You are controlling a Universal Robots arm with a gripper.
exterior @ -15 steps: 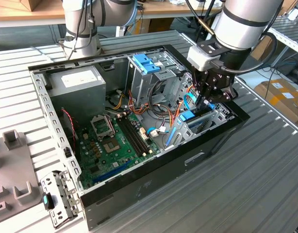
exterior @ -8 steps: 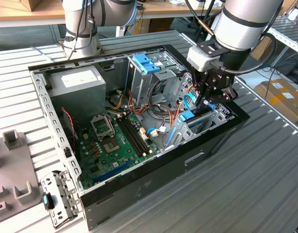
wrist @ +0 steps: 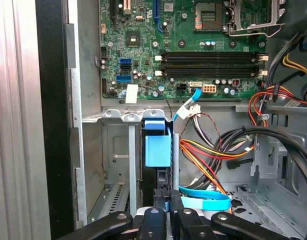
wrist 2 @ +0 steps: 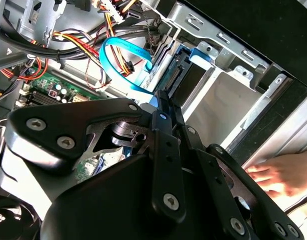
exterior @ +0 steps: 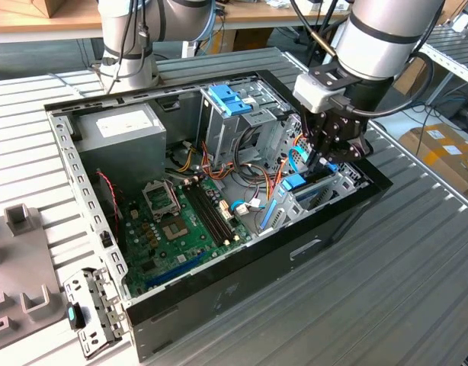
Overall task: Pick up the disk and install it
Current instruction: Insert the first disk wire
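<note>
Open PC case (exterior: 219, 301) lying flat on a slatted metal table (exterior: 394, 290), internals exposed.
Exterior view, clock positions from case centre: grey power supply (exterior: 123, 128) at 10. Tall drive cage (exterior: 253, 126) topped by a wide blue bracket (exterior: 229, 99) at 12. Green motherboard (exterior: 169, 232) at 7–8, carrying the CPU socket (exterior: 159, 198) and black RAM slots (exterior: 211, 215). Red/orange/yellow wire bundle (exterior: 219, 164) between cage and board. Outside the case: grey fixture blocks (exterior: 20, 221) at 9, perforated metal plate (exterior: 93, 309) at 7, cardboard box (exterior: 440, 145) at 3. Second wrist view: light-blue flat cable (wrist 2: 118, 55) curled in a loop beside the wires.
</note>
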